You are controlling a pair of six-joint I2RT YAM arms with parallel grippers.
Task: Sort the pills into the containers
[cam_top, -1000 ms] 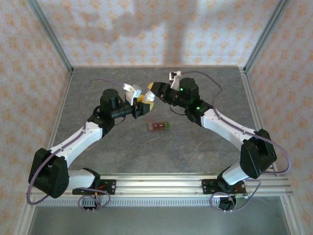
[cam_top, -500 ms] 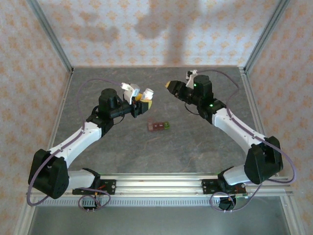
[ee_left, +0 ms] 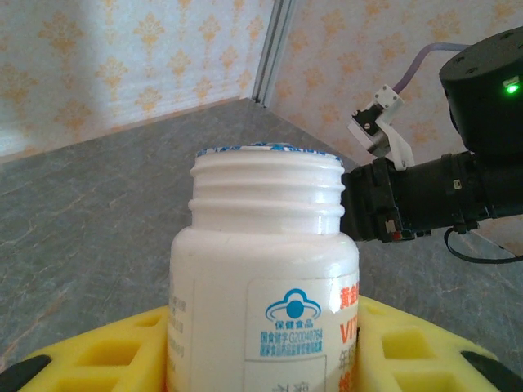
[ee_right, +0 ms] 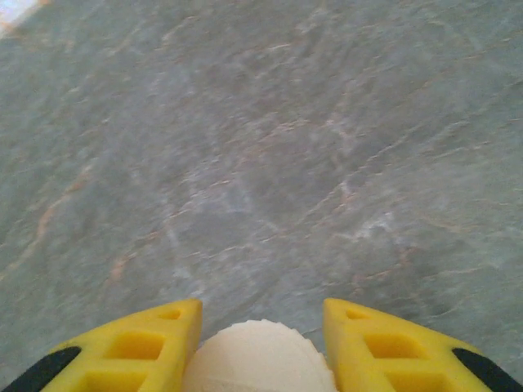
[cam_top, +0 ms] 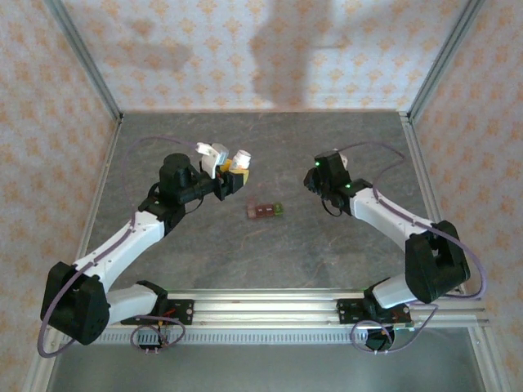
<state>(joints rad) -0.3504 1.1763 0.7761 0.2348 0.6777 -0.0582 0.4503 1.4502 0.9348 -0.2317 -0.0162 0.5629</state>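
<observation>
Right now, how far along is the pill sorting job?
Done: the cap is off the bottle, whose bare threads show. In hand: the left gripper holds the bottle, and the right gripper holds the cap, apart from it. Left: the containers sit on the table between the arms, too small from above to check for pills. Pouring and sorting look not yet begun.

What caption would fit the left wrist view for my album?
The left gripper holds an uncapped white bottle between yellow fingers, the right arm beyond.
</observation>
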